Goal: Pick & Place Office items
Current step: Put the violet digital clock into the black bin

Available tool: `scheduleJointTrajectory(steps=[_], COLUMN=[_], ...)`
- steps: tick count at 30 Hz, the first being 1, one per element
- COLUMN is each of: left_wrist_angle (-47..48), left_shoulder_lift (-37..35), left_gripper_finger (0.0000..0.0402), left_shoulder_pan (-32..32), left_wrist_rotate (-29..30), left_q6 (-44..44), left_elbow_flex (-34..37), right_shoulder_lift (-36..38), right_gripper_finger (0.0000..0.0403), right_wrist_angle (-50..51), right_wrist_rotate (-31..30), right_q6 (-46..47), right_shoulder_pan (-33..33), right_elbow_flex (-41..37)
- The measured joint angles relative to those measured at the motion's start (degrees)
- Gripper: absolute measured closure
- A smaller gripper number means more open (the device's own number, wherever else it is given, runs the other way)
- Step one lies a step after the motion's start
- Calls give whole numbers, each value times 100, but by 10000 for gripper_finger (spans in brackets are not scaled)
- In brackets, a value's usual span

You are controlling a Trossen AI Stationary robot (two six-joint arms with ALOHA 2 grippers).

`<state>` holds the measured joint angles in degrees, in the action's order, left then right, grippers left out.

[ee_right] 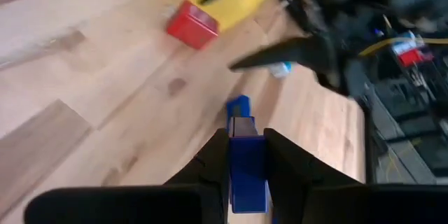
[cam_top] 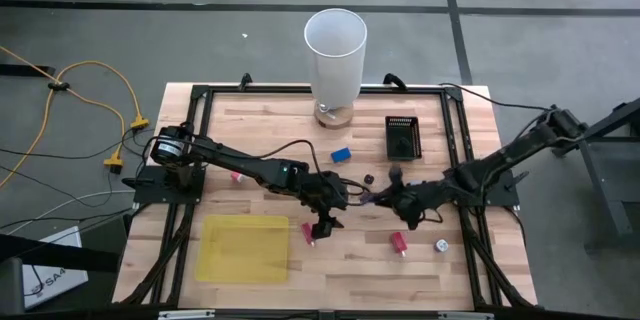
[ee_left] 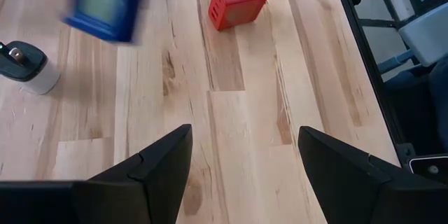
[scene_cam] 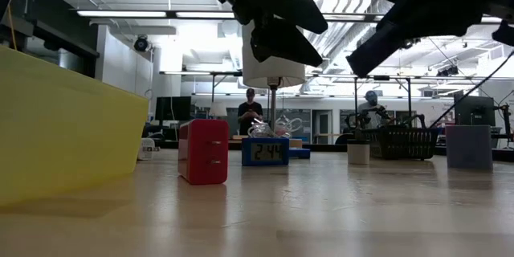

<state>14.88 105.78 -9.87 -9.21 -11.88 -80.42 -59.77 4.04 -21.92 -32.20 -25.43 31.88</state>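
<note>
My right gripper (ee_right: 246,134) hovers over the table's middle (cam_top: 402,206), shut on a blue block (ee_right: 246,164). My left gripper (ee_left: 245,136) is open above bare wood, beside a red block (cam_top: 308,232). A second red block (cam_top: 398,243) and a whitish round piece (cam_top: 440,246) rest flat on the near right. Farther back lie a blue piece (cam_top: 341,154) with a display (scene_cam: 265,151), a pink piece (cam_top: 236,175) and one dark piece (cam_top: 368,177) (cam_top: 395,173). The left wrist view shows a red block (ee_left: 238,3) and a blurred blue piece (ee_left: 105,0). My right gripper pinches the blue block between its two fingers, which lie on its two opposite sides (ee_right: 246,147). The block runs along the fingers, and its end shows at their tips. The wood passes below it, and the low view shows both grippers high over the table.
A tall white cylinder (cam_top: 335,55) stands at the far edge, with a small black tray (cam_top: 403,137) to its right. A yellow bin stands near left. The black frame rail (cam_top: 470,250) borders the table. Bare wood lies between the two red blocks.
</note>
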Motion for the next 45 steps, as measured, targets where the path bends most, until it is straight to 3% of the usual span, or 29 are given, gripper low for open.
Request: scheduleJointTrajectory(steps=[6, 13, 21, 26, 30, 45], left_wrist_angle=[0, 4, 4, 5, 4, 9], left_shoulder_lift=[0, 0, 0, 0, 0, 0], left_gripper_finger=[147, 147, 147, 147, 147, 147], left_shoulder_pan=[0, 0, 0, 0, 0, 0], left_wrist_rotate=[2, 0, 1, 2, 1, 1], left_q6=[50, 52, 55, 55, 55, 57], left_elbow_flex=[0, 0, 0, 0, 2, 2], right_shoulder_lift=[685, 1131, 1189, 1189, 1189, 1189], right_gripper_finger=[344, 344, 343, 343, 343, 343], right_wrist_angle=[615, 893, 913, 911, 911, 913], right_wrist_rotate=[-424, -346, -364, -908, -1165, -1206], right_q6=[118, 412, 415, 415, 412, 395], right_shoulder_pan=[247, 410, 416, 586, 859, 2476], right_elbow_flex=[0, 0, 0, 0, 0, 0])
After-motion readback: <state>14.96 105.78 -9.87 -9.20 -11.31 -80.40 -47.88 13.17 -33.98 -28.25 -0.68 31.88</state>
